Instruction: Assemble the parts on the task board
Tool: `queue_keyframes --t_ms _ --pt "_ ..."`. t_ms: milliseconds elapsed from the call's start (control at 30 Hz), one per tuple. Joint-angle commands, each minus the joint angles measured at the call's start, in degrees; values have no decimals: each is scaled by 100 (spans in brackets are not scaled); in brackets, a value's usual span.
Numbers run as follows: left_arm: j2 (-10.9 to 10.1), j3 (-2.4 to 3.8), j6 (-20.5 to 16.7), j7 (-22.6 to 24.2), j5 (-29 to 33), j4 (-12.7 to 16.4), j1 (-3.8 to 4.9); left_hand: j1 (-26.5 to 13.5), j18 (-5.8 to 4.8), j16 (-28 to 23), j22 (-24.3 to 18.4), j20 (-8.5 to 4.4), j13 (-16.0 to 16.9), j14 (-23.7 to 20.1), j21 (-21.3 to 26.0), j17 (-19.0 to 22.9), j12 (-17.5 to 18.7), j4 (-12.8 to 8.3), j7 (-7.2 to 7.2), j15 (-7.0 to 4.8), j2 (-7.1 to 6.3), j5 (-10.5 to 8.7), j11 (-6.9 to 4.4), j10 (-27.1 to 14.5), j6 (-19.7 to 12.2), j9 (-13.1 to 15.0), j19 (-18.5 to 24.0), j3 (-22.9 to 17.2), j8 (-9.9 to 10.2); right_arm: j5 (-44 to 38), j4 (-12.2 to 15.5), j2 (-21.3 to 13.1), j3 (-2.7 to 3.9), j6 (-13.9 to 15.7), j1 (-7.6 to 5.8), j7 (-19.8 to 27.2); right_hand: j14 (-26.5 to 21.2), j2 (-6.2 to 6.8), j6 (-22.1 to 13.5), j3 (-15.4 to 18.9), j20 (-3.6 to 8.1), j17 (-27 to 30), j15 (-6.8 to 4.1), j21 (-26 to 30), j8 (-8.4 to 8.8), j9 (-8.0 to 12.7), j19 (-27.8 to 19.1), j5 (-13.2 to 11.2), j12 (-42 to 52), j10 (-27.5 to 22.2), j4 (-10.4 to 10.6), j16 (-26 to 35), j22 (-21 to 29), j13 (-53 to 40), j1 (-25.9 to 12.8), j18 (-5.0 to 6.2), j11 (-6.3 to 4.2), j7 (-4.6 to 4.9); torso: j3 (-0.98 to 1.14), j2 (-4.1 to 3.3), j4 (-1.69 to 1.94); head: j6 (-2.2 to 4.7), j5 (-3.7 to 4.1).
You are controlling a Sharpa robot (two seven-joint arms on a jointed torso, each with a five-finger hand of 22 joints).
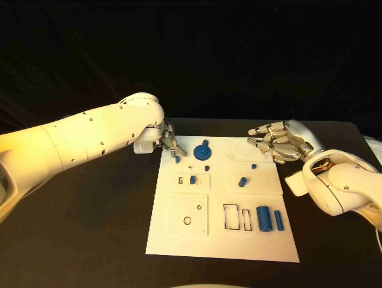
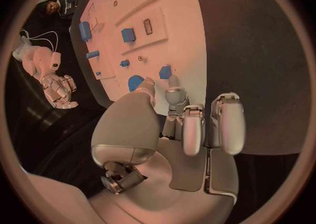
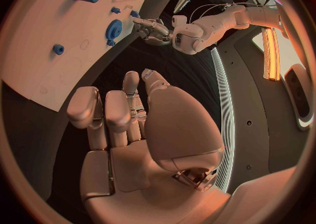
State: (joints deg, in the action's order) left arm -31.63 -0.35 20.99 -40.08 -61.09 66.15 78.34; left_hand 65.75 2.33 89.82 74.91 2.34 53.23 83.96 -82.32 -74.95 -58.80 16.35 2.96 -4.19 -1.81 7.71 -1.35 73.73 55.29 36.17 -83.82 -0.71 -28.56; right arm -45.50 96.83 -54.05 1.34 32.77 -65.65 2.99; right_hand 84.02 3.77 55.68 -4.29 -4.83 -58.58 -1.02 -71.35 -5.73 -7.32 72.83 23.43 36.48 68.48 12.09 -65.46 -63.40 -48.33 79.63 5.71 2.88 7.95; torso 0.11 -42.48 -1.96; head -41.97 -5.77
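Black table [image 1: 87, 240] surface carries the white task board [image 1: 181, 237], with dark backdrop behind. Blue parts sit on the board: a gear [image 1: 203, 151] just beside the left hand [image 1: 169, 143], small pegs [image 1: 243, 181] midway between both hands, and a cylinder [image 1: 263, 218] well apart from the left hand, nearer the right arm. The left hand hovers at the board's far corner, fingers apart, holding nothing. The right hand [image 1: 277, 141] hangs off the opposite far corner, fingers loosely curled, empty.
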Motion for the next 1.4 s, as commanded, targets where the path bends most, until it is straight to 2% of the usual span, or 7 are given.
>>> queue_keyframes --t_ms 33,400,700,867,1233,1333,1400 --pt "17 1 191 -231 -28 1 -7 41 8 18 667 -34 5 604 -19 -1505 -10 13 -15 -30 -3 18 14 43 42 -5 -121 35 -23 -45 4 6 0 -77 4 16 1 -15 -31 -4 -4 5 -43 30 -34 -6 -30 21 -36 -51 16 22 7 5 6 42 -8 13 -2 3 0 -4 1" --pt "20 0 223 -234 10 38 -22 82 6 18 678 -44 8 604 -27 -1505 -23 9 -27 -39 57 24 4 60 66 -15 -128 46 -26 -47 -2 11 0 -79 4 16 1 -15 -31 -4 -4 5 -43 30 -34 -6 -30 21 -36 -51 16 22 7 5 6 42 -8 13 -1 2 2 -13 3" --pt "18 0 286 -247 24 49 -29 420 10 18 670 -66 -20 604 -8 -1505 -14 -68 -54 -59 269 52 -21 64 95 -51 -119 -65 -19 -47 -1 9 0 -75 4 14 1 -15 -31 -4 -4 5 -43 30 -34 -6 -30 21 -36 -51 16 22 7 5 6 42 -8 13 -1 2 -1 -25 -10" --pt "16 0 310 -257 28 54 -31 761 10 18 677 -83 -31 604 -5 -1505 -8 -196 -82 -79 378 59 -46 63 88 -74 -120 -282 -8 -47 0 6 0 -73 4 15 1 -15 -31 -4 -4 5 -43 30 -34 -6 -30 21 -36 -51 16 22 7 5 6 42 -8 13 -2 2 -3 -30 -11" --pt "17 0 313 -252 40 66 -31 1128 8 18 694 -101 -64 604 -5 -1505 16 -371 -107 -96 380 44 -70 67 88 -110 -123 -637 5 -47 8 0 0 -66 4 19 1 -15 -31 -4 -4 5 -43 30 -34 -6 -30 21 -36 -51 16 22 7 5 6 42 -8 13 0 3 -2 -45 -5" --pt "14 0 267 -224 72 76 -31 1476 9 18 696 -118 -105 604 0 -1505 67 -600 -119 -115 404 35 -86 39 37 -131 -121 -994 33 -47 10 -1 0 -66 4 20 1 -15 -31 -4 -4 5 -43 30 -34 -6 -30 21 -36 -51 16 22 7 5 6 42 -8 13 0 5 -2 -45 -4" --pt "0 0 218 -183 103 97 -33 1592 9 18 697 -121 -135 604 4 -1505 104 -698 -89 -104 356 35 -68 29 10 -138 -120 -1270 42 -47 10 1 0 -66 4 21 1 -15 -31 -4 -4 5 -43 30 -34 -6 -30 21 -36 -51 16 22 7 5 6 42 -8 13 0 5 -2 -45 -4"
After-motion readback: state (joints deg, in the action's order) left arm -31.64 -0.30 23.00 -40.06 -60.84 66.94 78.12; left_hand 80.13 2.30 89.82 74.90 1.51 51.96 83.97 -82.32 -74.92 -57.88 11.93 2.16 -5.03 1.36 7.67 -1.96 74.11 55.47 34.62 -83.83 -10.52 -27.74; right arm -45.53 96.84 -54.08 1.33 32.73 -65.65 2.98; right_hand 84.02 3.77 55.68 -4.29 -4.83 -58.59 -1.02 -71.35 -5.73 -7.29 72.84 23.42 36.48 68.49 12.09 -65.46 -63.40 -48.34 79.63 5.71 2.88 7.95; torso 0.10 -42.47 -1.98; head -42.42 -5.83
